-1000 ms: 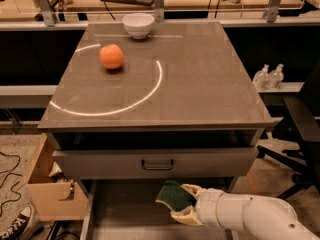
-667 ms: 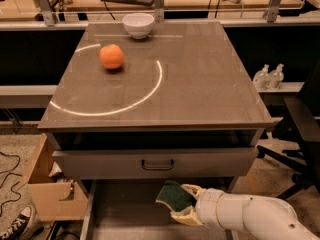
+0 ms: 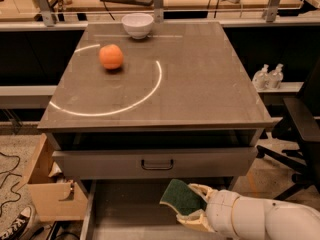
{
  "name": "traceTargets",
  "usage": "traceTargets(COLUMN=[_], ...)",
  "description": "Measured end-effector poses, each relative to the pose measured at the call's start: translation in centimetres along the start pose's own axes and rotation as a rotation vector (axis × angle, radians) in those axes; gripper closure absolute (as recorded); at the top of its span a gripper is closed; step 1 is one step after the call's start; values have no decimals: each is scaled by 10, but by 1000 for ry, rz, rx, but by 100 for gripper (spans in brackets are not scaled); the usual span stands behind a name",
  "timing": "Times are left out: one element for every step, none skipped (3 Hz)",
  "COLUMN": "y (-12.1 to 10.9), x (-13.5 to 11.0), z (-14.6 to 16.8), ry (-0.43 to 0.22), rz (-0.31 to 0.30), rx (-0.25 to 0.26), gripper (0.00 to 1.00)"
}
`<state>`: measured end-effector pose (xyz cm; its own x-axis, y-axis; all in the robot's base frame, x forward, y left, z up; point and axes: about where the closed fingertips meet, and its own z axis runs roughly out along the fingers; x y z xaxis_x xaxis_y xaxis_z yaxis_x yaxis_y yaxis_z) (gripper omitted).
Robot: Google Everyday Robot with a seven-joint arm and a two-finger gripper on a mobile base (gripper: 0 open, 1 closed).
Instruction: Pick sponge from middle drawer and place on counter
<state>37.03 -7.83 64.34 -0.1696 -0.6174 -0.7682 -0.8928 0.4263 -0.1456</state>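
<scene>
The claw (image 3: 194,204) sits at the bottom of the view, over the open drawer (image 3: 120,211), with its pale fingers (image 3: 199,189) closed on the sponge (image 3: 180,197), one above and one below it. The sponge is in that grip over the right part of the drawer floor, green face toward the camera. It sticks out to the left of the fingers, its long axis slanting up and left. It has cleared the floor. What the next move turns on is that the counter (image 3: 200,84) lies above and beyond the claw, with the closed drawer front (image 3: 157,163) and the counter's front edge standing between them. So the sponge likely has to rise straight up past that edge before going forward. On the top, the orange (image 3: 111,57) and the bowl (image 3: 137,25) sit toward the far left, well apart from the near right side, which looks the shorter reach for a set-down.
</scene>
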Motion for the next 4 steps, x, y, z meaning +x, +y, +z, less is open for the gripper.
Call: traceTargets(y=[-6, -26, -58, -96], x=[-18, -43, -72, -109], z=[-44, -88, -129, -165], ry=[24, 64, 103, 141], rz=[7, 27, 50, 67], rx=[40, 98, 162, 234], gripper=[100, 100, 100, 100])
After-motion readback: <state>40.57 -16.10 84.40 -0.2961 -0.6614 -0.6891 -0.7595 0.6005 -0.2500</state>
